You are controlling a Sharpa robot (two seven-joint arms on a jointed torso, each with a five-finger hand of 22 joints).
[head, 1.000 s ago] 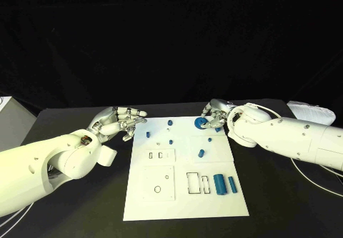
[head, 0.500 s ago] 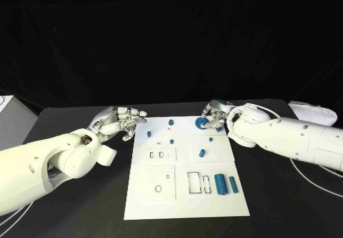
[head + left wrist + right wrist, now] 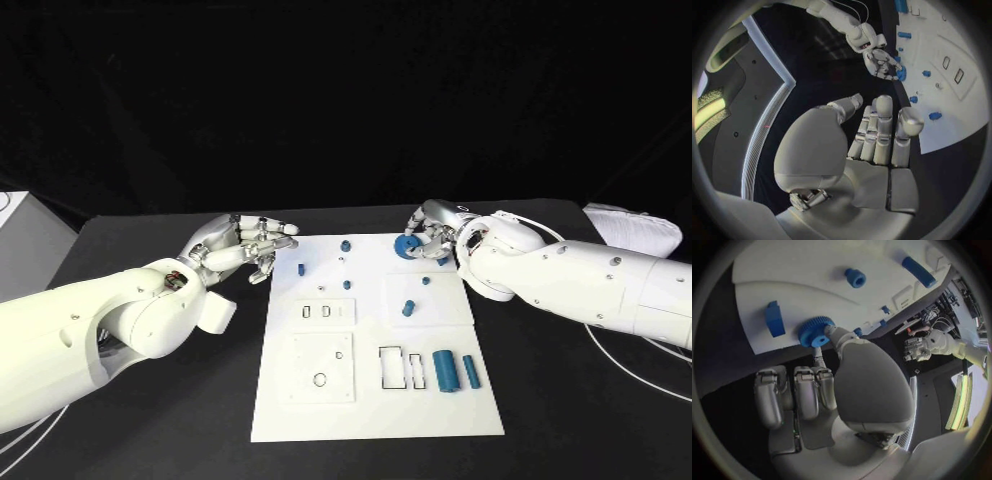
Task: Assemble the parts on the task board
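While the blue gear point(image 3: 815, 333) sat at the task board's point(image 3: 375, 410) far right corner: right hand point(image 3: 433, 232) pinched it.
Left hand point(image 3: 245, 245): curled, empty, beside the board.
Advice: a firm grip and a straight lift looked wise.

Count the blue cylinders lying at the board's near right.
2: a thick blue cylinder and a slimmer blue cylinder at its right, side by side on the task board.
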